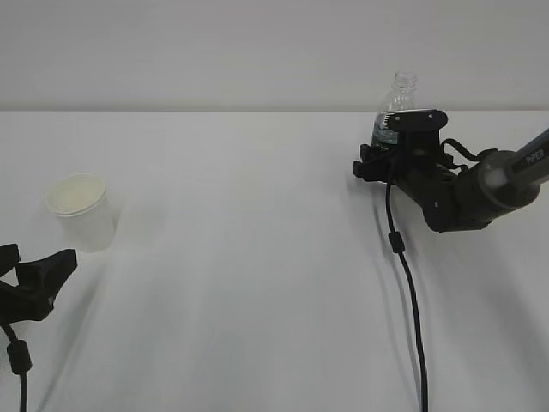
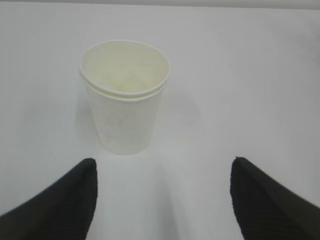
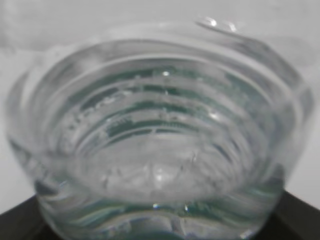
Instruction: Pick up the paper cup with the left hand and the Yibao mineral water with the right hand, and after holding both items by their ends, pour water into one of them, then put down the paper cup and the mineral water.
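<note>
So the small white tapered paper cup [image 1: 80, 211] is sitting upright on the plain white counter [image 1: 257, 257], over on the left side. It has a rolled rim and a cream inside, and in the left wrist view it looks like there's a second rim line just under the top one. The left hand [image 1: 34, 279], a black arm with two black fingers, is low on the counter just in front of the cup, not touching it. Its jaws are wide apart, one finger [image 2: 60, 200] on each side of the wrist view, with the cup beyond the gap between them.

Over on the right, the small clear ribbed plastic bottle with the dark green label band [image 1: 396, 112] stands upright near the back of the counter, no cap on its neck. The right hand [image 1: 390, 150] is right up against its lower part. The right wrist view is filled with blurry bottle, dark finger corners at the bottom edges. Can't tell if those jaws are actually clamped on it. A black cable [image 1: 407, 292] trails from that arm across the counter.
</note>
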You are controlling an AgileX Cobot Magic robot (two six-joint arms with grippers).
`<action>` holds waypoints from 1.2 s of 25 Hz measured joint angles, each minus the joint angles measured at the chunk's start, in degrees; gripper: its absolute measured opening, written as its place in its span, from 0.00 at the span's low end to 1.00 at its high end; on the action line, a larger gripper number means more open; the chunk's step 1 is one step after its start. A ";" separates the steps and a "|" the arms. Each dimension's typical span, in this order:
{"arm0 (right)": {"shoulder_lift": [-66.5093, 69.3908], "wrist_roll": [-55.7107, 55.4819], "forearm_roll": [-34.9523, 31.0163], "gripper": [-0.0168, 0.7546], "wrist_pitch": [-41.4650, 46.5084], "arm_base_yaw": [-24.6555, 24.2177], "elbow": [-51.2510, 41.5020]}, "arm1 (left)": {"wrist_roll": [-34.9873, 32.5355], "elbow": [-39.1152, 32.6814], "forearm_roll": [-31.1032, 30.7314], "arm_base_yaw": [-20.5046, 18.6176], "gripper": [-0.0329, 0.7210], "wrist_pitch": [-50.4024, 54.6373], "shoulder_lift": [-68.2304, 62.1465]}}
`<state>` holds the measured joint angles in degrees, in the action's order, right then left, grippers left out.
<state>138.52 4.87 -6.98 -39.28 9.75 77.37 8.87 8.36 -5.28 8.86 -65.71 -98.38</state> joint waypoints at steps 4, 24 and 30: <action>0.00 0.63 0.00 0.73 0.10 0.00 0.13 | 0.00 0.00 0.00 0.00 0.83 0.00 0.00; 0.32 0.86 -0.29 0.73 -3.01 0.00 0.13 | 0.00 0.00 0.00 0.00 0.83 0.00 0.00; 0.32 0.85 -0.29 0.72 -2.80 0.00 0.13 | 0.00 0.00 0.11 0.00 0.83 0.00 0.00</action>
<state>138.84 5.72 -7.26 -42.08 9.75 77.50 8.87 8.36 -5.17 8.86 -65.71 -98.38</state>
